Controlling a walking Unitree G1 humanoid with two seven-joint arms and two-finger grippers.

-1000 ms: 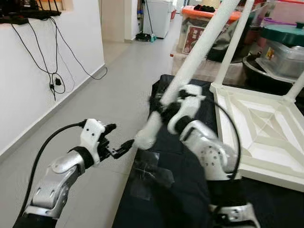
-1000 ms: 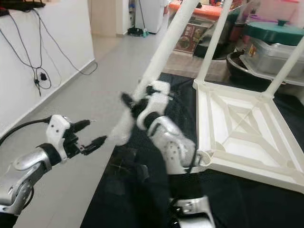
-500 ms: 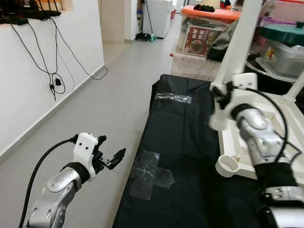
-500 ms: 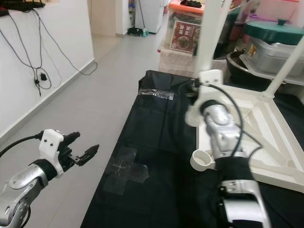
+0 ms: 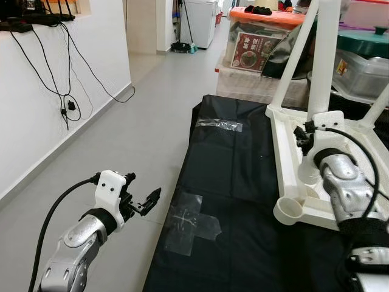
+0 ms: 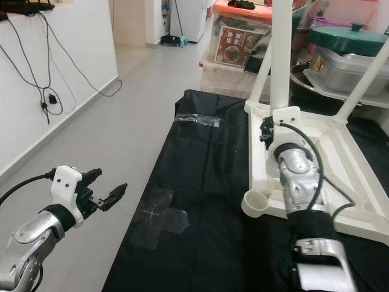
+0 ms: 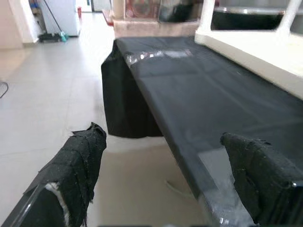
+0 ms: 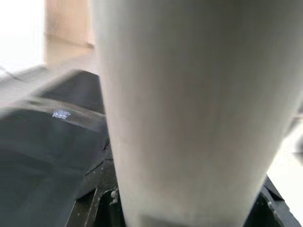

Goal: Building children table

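White plastic tabletop (image 5: 340, 176) upside down on black-covered bench (image 5: 231, 182), corner socket (image 5: 289, 210) empty. Upright leg (image 6: 281, 55) clamped in right pincer (image 6: 267, 131): risks tilting, missing socket. Left pincer (image 5: 146, 202) agape, empty, beside bench.

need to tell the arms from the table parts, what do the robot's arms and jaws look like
Both arms are silver metal shells with black joint bands. A white block sits at each wrist, with a black cable looping back along the forearm. The left gripper ends in two long black fingers wrapped in rough black tape. The right gripper is black under its white wrist block.
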